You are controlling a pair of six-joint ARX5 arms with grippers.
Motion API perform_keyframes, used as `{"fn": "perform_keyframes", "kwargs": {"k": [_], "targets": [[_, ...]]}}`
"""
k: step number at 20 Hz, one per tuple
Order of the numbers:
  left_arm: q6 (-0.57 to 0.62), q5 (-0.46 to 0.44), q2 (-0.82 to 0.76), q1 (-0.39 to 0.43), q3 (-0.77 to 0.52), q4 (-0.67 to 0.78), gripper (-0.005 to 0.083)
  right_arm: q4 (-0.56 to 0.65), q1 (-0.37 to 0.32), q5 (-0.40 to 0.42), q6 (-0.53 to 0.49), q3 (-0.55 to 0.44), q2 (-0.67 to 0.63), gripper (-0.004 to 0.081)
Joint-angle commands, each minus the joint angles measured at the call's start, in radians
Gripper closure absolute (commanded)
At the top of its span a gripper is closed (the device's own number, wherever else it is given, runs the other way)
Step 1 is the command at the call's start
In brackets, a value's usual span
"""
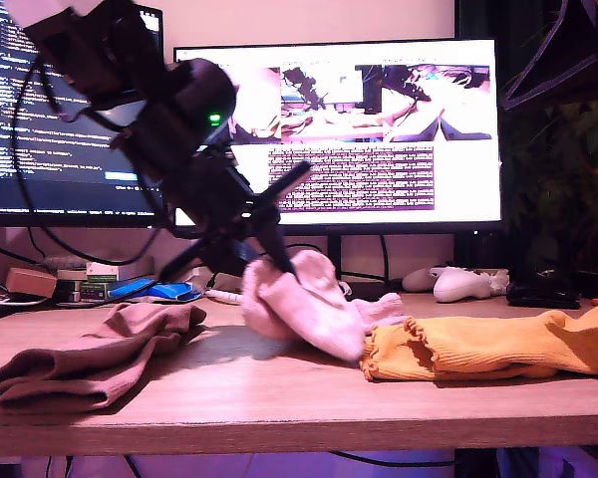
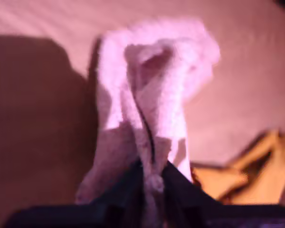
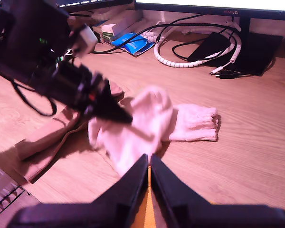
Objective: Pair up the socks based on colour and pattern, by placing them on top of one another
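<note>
Our first pincer [image 2: 153,167] clamps the blurred white sock [image 2: 152,85]; our second pincer [image 3: 148,159] pinches a mostly hidden orange sock [image 3: 146,214].

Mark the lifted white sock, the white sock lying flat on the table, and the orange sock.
lifted white sock [image 1: 304,299], exterior view, on its fluffy middle.
flat white sock [image 3: 194,123], second wrist view, on the middle of its body.
orange sock [image 1: 488,347], exterior view, on its ribbed body.
</note>
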Motion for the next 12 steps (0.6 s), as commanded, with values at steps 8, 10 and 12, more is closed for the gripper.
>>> {"fn": "perform_keyframes", "kwargs": {"k": [8,10,12], "targets": [[0.387,0.032,0.034,0.018,0.159,-0.172,0.0253,0.011,-0.001,-0.008,-0.003,-0.005,0.005,0.0783],[0.483,-0.046,0.034,0.018,0.217,-0.203,0.0253,0.011,-0.001,-0.008,-0.003,-0.005,0.005,0.0783],[0.571,-0.074,0.034,0.014,0.249,-0.185,0.0253,0.011,-0.001,-0.016,-0.003,-0.005,0.005,0.0783]]}}
